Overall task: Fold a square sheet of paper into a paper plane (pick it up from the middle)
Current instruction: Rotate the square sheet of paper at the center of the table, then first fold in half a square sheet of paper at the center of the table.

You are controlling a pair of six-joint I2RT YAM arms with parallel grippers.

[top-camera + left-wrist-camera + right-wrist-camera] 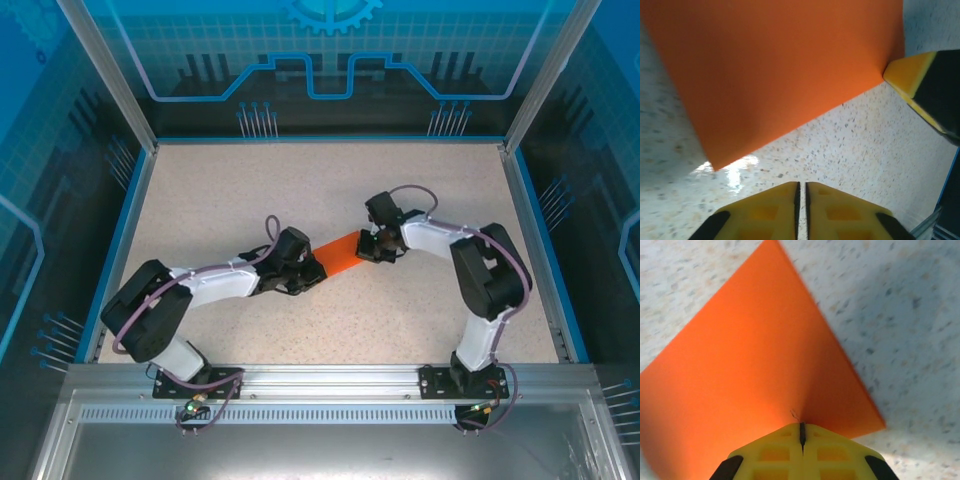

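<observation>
The square sheet of paper (338,256) is bright orange and lies slanted at mid-table between the two grippers. My right gripper (370,245) is shut on its edge; in the right wrist view the yellow jaws (801,426) pinch the sheet (750,365), which puckers slightly at the grip. My left gripper (308,272) is at the sheet's other end. In the left wrist view its jaws (801,186) stand almost together with bare table between them, a little short of the paper (780,70). One of the right gripper's fingers (914,75) touches the sheet's far corner.
The speckled tabletop (300,190) is bordered by a blue rim and transparent walls (130,180). Both arm bases are bolted to the metal rail (330,380) at the near edge. Open table lies behind and in front of the sheet.
</observation>
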